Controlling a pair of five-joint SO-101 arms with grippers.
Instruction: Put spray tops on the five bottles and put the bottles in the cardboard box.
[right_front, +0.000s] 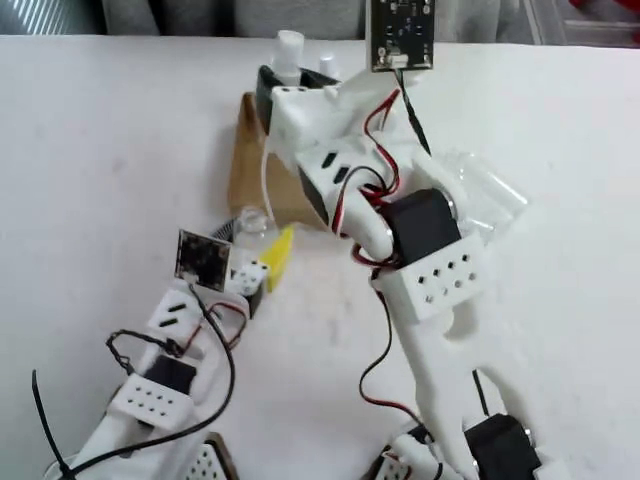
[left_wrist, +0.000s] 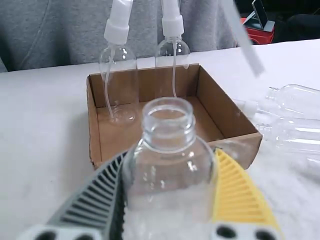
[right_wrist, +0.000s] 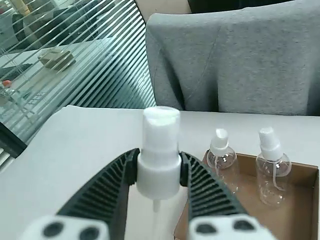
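I see a clear bottle (left_wrist: 167, 155) with an open neck and no top. My left gripper (left_wrist: 167, 200) squeezes it, just beside the cardboard box (left_wrist: 220, 112). My right gripper (right_wrist: 157, 175) pinches a white spray top (right_wrist: 160, 145) between its fingers.

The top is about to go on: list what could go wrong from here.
1. The spray top's thin tube may miss the open bottle's narrow neck and bend.
2. The left gripper holds that bottle by its round body; pressing down may tip it.
3. The right gripper hangs by the cardboard box, so it may topple the two capped bottles.
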